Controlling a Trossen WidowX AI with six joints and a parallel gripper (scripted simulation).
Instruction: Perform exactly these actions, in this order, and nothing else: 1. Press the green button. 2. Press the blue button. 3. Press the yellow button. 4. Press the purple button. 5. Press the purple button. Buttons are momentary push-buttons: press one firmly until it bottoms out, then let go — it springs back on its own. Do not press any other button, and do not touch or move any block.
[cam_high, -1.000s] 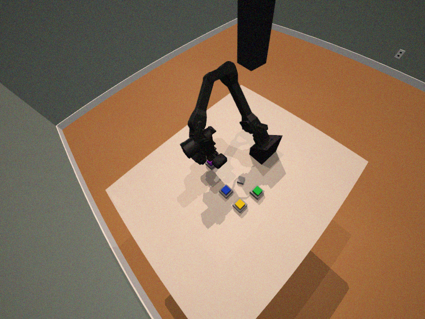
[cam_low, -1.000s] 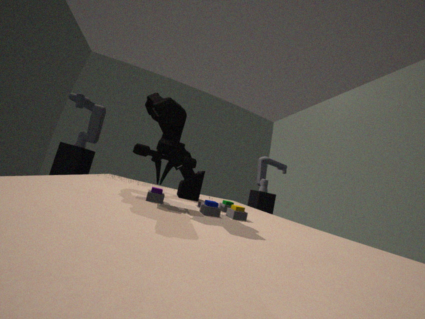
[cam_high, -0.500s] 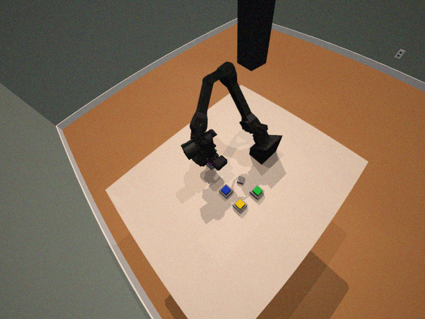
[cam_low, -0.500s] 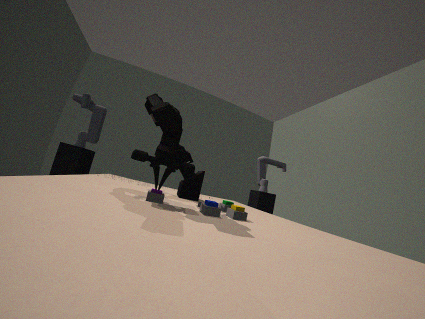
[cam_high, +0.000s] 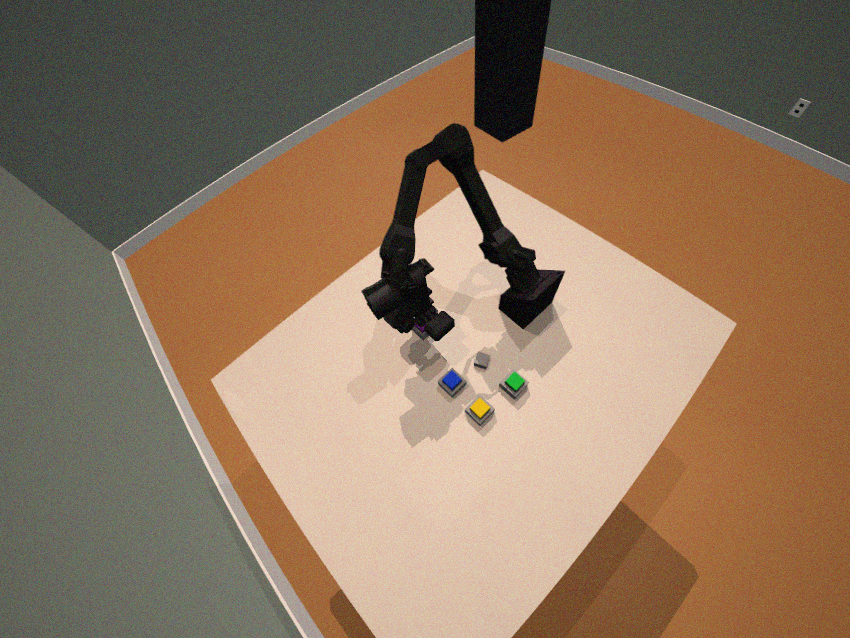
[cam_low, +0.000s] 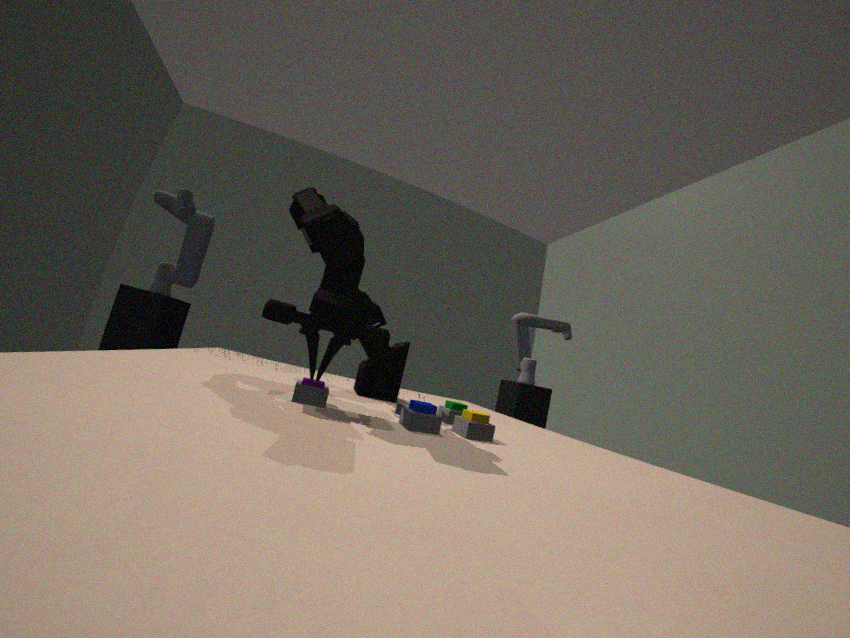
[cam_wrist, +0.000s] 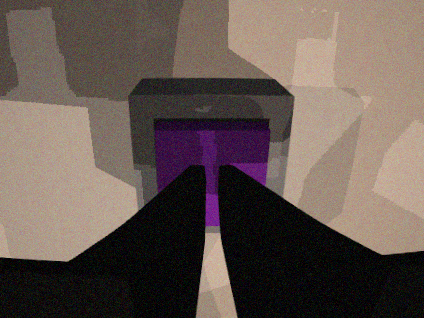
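Observation:
My gripper (cam_low: 315, 378) (cam_wrist: 211, 179) is shut and empty, pointing down with its fingertips on the cap of the purple button (cam_high: 420, 328) (cam_low: 313, 383) (cam_wrist: 180, 147). The purple cap sits low in its grey housing and looks pushed down; whether it is fully bottomed out cannot be told. In the top view the gripper body hides the fingertips and part of this button. The blue button (cam_high: 451, 379) (cam_low: 422, 407), the yellow button (cam_high: 479, 408) (cam_low: 475, 416) and the green button (cam_high: 514, 381) (cam_low: 455, 405) stand untouched with raised caps.
A small grey block (cam_high: 481, 360) lies between the blue and green buttons, toward the arm base (cam_high: 527, 302) (cam_low: 381, 374). In the exterior view it is mostly hidden behind the blue button. The arm arches over the pale table top (cam_high: 439, 521) (cam_low: 411, 549).

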